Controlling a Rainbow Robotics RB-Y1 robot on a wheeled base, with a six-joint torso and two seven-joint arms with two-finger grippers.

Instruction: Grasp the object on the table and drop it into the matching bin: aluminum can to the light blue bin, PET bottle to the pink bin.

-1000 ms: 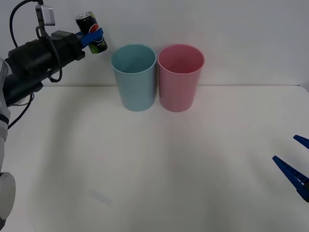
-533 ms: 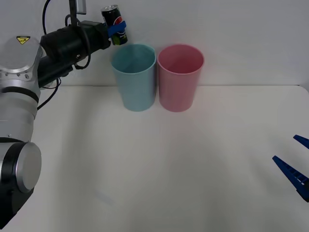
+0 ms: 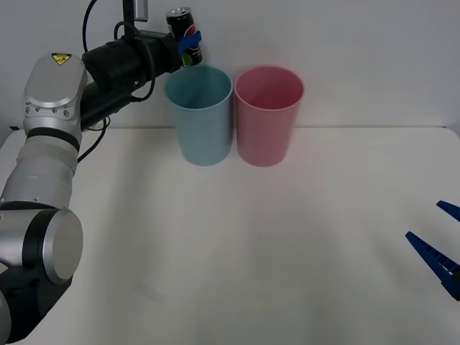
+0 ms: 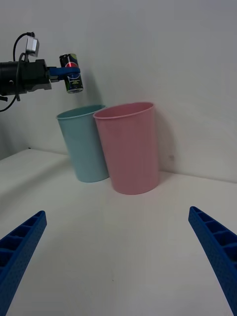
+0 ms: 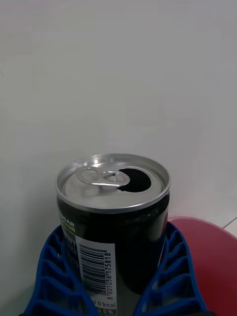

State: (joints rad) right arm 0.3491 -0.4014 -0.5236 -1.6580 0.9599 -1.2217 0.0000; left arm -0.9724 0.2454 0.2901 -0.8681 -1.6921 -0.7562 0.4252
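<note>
My left gripper (image 3: 190, 44) is shut on the small black aluminum can (image 3: 182, 30), holding it upright in the air just above the left rim of the light blue bin (image 3: 200, 115). The left wrist view shows the can (image 5: 113, 222) with its opened silver top between the blue fingers (image 5: 54, 276). From the right wrist, the can (image 4: 72, 73) hangs above the light blue bin (image 4: 84, 145), with the pink bin (image 4: 129, 148) beside it. The pink bin (image 3: 268, 115) touches the blue one on its right. My right gripper (image 3: 440, 248) hangs open in the air above the table's right edge.
The white table (image 3: 237, 251) stretches wide in front of both bins. A pale wall stands right behind the bins. The left arm's black forearm and cable reach in from the upper left.
The left arm has carried the can rightward, from well left of the light blue bin to just over its left rim. The right gripper has stayed still.
</note>
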